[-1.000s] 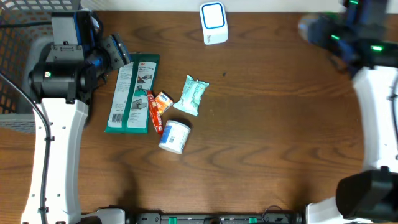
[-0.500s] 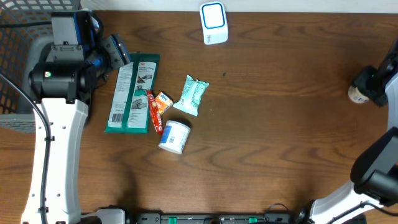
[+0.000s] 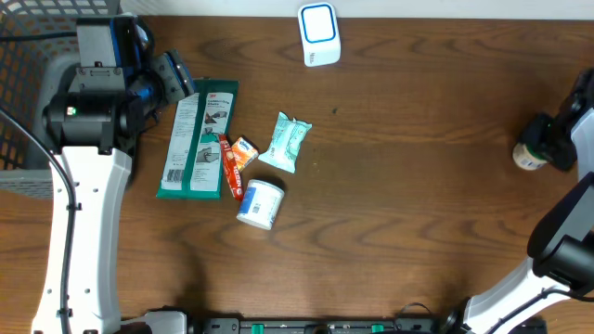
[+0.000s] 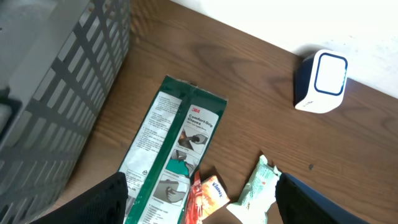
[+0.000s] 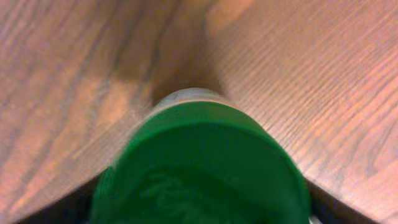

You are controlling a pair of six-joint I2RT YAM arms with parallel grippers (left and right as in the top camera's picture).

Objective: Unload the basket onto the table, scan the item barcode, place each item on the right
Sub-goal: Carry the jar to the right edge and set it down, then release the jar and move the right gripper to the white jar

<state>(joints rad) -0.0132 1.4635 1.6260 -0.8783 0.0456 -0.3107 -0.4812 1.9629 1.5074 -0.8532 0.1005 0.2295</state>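
scanner (image 3: 317,34): at the far edge of the tabletop (image 3: 418,204), standing alone, with room in front to present a label.
bottle (image 3: 529,154): green lid, on the tabletop well to the right of the scanner and nearer the front edge. No barcode is visible on it in any view.
right jaws: at the bottle. The lid fills the wrist view, with a dark tip at each lower corner. Cannot tell whether they clamp it or stand free of it.
left jaws: wide apart and empty, poised front-left of the scanner above the glove pack (image 4: 177,155). Probably waiting there for the next pick.
pile: glove pack, orange packet (image 3: 244,148), wipes (image 3: 286,141) and tub (image 3: 260,204), bunched front-left of the scanner within the left arm's reach.
basket (image 4: 56,93): far left of the scanner, likely for finished goods.
judgement: the bottle is too far from the scanner to be read where it is.
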